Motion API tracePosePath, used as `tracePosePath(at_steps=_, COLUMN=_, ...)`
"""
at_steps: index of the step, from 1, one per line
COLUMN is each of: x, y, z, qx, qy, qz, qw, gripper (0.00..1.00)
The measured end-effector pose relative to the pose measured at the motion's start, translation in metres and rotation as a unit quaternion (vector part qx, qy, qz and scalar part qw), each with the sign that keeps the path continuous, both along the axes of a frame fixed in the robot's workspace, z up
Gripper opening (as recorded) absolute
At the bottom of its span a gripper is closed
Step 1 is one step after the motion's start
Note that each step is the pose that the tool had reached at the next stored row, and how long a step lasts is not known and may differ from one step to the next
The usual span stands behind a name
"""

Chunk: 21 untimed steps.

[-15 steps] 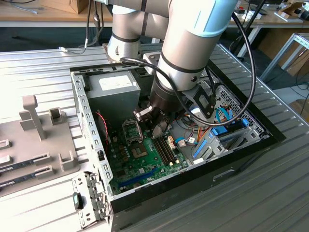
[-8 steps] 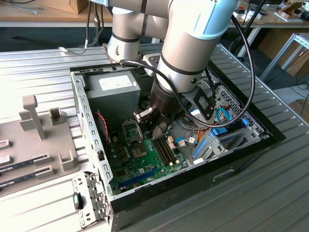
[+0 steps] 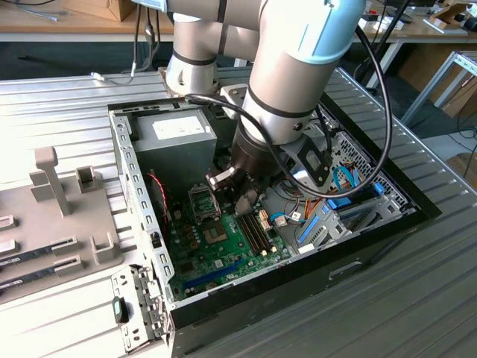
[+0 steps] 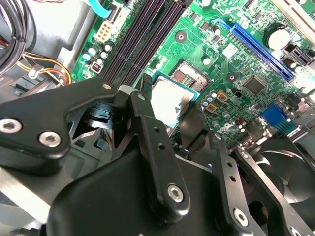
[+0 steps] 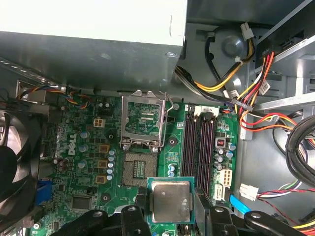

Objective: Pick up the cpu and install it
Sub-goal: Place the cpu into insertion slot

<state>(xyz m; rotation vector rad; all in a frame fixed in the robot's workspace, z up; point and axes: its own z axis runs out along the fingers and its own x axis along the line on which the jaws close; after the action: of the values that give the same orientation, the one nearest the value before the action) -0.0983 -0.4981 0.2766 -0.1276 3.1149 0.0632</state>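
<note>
1. The claw [image 5: 171, 202] is closed narrow on the cpu [image 5: 170, 195], pinching two opposite edges. The chip hangs level, silvery plate up, above the motherboard [image 5: 88, 147].
2. Just beyond the claw lies the open socket [image 5: 139, 172], with its load plate [image 5: 142, 120] hinged upright behind it. Seating well probably means keeping the chip flat and square with the socket's rim, with no sliding across the contacts.
3. Memory slots [image 5: 199, 142] run beside the claw. Farther off, the fan [image 5: 14, 157], cables [image 5: 246, 98] and power supply [image 5: 93, 34] hem the room, so straight vertical travel looks safest.
</note>
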Motion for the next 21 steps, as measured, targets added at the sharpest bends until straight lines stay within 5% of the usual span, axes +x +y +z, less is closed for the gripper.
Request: tracePosePath(at_steps=21, x=0.0000, y=0.0000, z=-0.0070, qx=0.0000, qy=0.0000, qz=0.000, qw=1.00000, gripper=0.47)
